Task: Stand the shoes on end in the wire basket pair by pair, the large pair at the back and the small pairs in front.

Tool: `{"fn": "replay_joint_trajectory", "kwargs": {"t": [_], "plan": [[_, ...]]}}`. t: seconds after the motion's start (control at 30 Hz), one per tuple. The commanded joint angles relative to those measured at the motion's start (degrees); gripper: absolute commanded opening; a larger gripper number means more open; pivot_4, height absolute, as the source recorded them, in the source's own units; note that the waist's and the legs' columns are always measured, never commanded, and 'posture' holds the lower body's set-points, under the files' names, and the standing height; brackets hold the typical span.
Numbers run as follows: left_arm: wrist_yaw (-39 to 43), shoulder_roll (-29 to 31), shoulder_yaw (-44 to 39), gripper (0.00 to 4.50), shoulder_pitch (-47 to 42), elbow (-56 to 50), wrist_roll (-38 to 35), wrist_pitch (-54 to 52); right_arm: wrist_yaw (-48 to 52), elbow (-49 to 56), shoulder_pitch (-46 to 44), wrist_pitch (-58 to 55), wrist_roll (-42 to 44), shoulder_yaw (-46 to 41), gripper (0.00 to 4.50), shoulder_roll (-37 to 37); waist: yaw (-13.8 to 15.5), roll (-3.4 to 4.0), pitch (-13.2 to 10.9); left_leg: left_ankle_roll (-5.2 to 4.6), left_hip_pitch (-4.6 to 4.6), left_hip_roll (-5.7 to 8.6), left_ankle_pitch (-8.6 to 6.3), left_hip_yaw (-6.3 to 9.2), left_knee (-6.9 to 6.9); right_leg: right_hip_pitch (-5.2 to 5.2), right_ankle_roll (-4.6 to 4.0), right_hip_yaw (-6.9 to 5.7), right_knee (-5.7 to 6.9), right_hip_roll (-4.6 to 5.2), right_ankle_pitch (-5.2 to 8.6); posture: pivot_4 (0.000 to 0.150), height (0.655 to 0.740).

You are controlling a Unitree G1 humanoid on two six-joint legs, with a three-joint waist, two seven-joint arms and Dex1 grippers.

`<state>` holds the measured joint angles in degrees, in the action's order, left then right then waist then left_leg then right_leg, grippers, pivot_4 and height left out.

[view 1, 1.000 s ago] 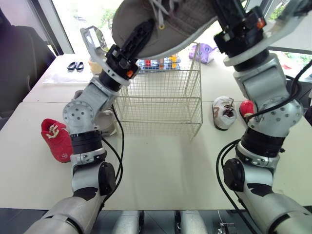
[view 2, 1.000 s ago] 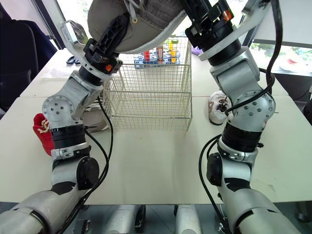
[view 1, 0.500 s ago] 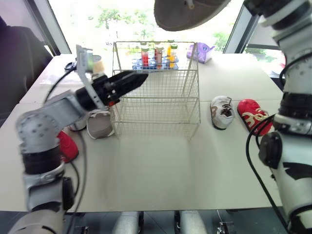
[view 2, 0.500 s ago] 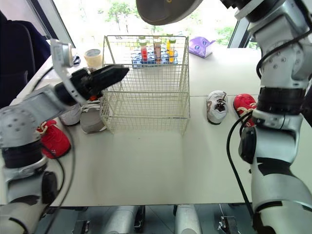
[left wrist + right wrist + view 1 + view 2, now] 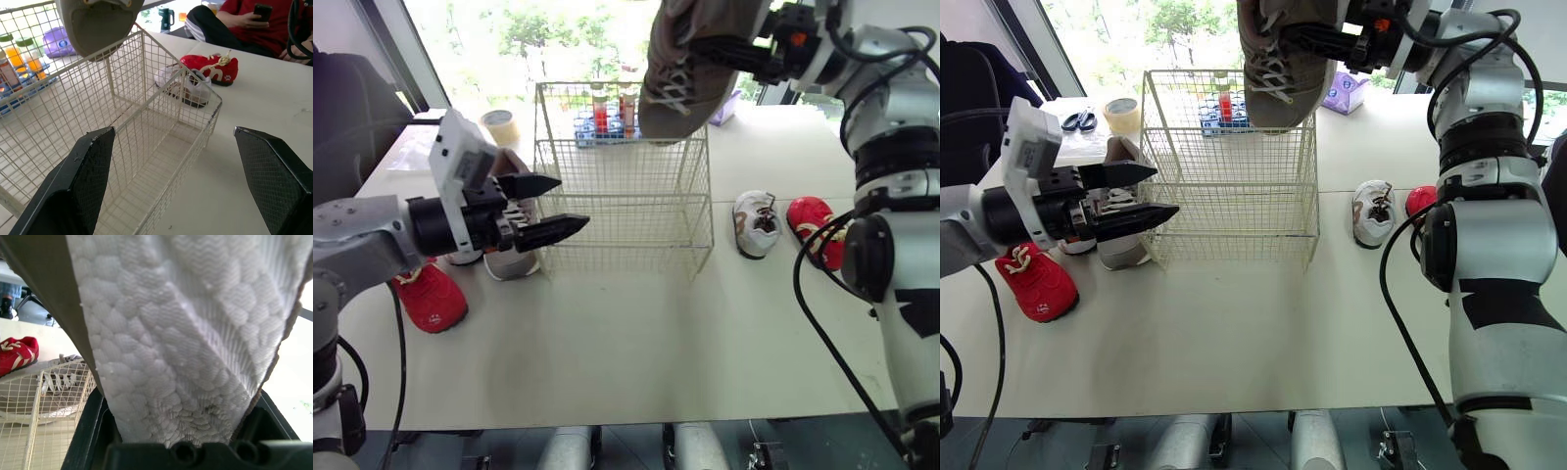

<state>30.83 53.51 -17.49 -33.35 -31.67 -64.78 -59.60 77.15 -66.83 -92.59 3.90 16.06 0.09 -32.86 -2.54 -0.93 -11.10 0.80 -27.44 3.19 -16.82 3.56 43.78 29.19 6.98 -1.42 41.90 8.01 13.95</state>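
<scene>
A large grey shoe (image 5: pixel 677 69) hangs toe-down over the back of the empty wire basket (image 5: pixel 626 201), with my right gripper (image 5: pixel 720 49) shut on it; its pale sole (image 5: pixel 171 333) faces the right wrist camera. My left gripper (image 5: pixel 553 206) is open with nothing in it, level with the basket's left side, its fingers (image 5: pixel 83 181) wide apart. A second grey shoe (image 5: pixel 509 262), a small white shoe (image 5: pixel 460 257) and a small red shoe (image 5: pixel 431 294) lie left of the basket. Another small white shoe (image 5: pixel 759 223) and a small red shoe (image 5: pixel 818 233) lie to its right.
A rack of coloured tubes (image 5: pixel 607 116) stands just behind the basket, with a tape roll (image 5: pixel 494 122) to its left and a purple object (image 5: pixel 1347 93) to its right. Scissors (image 5: pixel 1077 119) lie at the far left. A seated person (image 5: pixel 244 24) shows beyond the table.
My right arm has lowered the grey shoe and turned it toe-down over the basket. My left gripper has pulled back from the basket's top, dropped lower and opened.
</scene>
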Motion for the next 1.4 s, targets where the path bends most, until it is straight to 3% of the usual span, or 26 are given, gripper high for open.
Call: {"fn": "replay_joint_trajectory", "kwargs": {"t": [0.03, 0.2, 0.4, 0.87, 1.1, 1.13, 1.2, 1.27, 1.4], "plan": [[-0.9, -1.6, -0.6, 3.99, 1.2, -0.5, 0.5, 2.3, 1.2, -3.5, -1.9, 1.5, -3.9, 0.4, 1.75, 1.3, 0.0, 0.0, 0.0, 0.0, 0.0, 0.0, 0.0, 0.0, 0.02, 0.0, 0.0, 0.0, 0.04, 0.0, 0.0, 0.15, 0.6563], [-1.1, -2.4, -0.9, 3.99, 3.7, -1.4, 0.3, 2.8, 1.0, -6.5, -2.0, 0.8, -6.6, -0.7, 1.75, 3.2, 0.1, 0.0, 0.0, 0.0, -0.04, 0.02, 0.0, 0.04, 0.08, 0.02, -0.01, 0.0, 0.08, 0.01, 0.01, 0.15, 0.6563], [-2.4, -3.1, -0.4, 4.02, 3.4, -1.3, -0.2, 3.3, -3.1, -8.4, -2.2, 0.4, -10.2, -1.3, 4.47, 3.9, -0.1, 0.01, 0.0, 0.02, -0.04, 0.03, 0.0, 0.03, 0.05, 0.09, -0.01, 0.03, 0.11, 0.0, 0.01, 0.15, 0.6563], [-2.9, -4.1, 1.5, 4.02, 2.6, -0.4, 1.6, 4.4, -8.8, -7.0, -2.9, 5.9, -13.6, -3.1, 4.47, -0.9, -0.1, 0.01, 0.0, 0.03, -0.05, 0.03, 0.01, 0.0, 0.09, 0.09, -0.02, 0.05, 0.15, 0.0, 0.02, 0.15, 0.6563], [-1.4, -4.2, 2.1, 4.02, 0.6, 2.8, 2.9, 5.1, -3.8, -3.8, -1.7, 4.0, -10.4, -6.6, 4.47, -3.6, 0.0, 0.01, 0.0, 0.03, -0.05, 0.02, 0.01, -0.01, 0.1, 0.09, -0.02, 0.05, 0.16, -0.01, 0.02, 0.15, 0.6563], [-1.7, -4.1, 1.2, 4.26, -0.2, 4.2, 2.1, 4.6, -2.4, -2.7, -1.1, 3.5, -10.0, -6.9, 4.5, -4.4, -0.1, 0.01, 0.0, 0.03, -0.04, 0.02, 0.01, -0.01, 0.1, 0.07, -0.02, 0.05, 0.16, -0.01, 0.02, 0.15, 0.6563], [-3.1, -3.7, -1.4, 4.26, -2.6, 8.5, -0.1, 3.2, 0.1, 0.5, 0.2, 2.0, -9.1, -7.3, 4.5, -6.2, 0.1, 0.01, 0.0, 0.03, -0.04, 0.02, 0.01, -0.01, 0.11, 0.06, -0.01, 0.04, 0.16, -0.01, 0.02, 0.15, 0.6563], [-3.8, -2.8, -3.1, 4.26, -4.2, 11.6, -0.5, 2.8, 1.4, 4.3, 1.4, -0.4, -8.0, -7.7, 4.5, -7.2, 0.1, 0.01, 0.0, 0.03, -0.05, 0.02, 0.01, 0.04, 0.12, 0.06, -0.01, -0.01, 0.16, -0.01, 0.02, 0.15, 0.6563], [-7.6, 5.7, -1.6, 4.26, -13.5, 30.8, 13.4, 4.4, 0.6, 45.0, 15.7, -28.0, 4.0, -9.6, 4.5, -12.0, 0.1, 0.01, 0.0, 0.02, -0.07, 0.02, 0.01, 0.11, 0.09, 0.07, 0.0, -0.06, 0.17, -0.04, 0.02, 0.15, 0.6563]]}}
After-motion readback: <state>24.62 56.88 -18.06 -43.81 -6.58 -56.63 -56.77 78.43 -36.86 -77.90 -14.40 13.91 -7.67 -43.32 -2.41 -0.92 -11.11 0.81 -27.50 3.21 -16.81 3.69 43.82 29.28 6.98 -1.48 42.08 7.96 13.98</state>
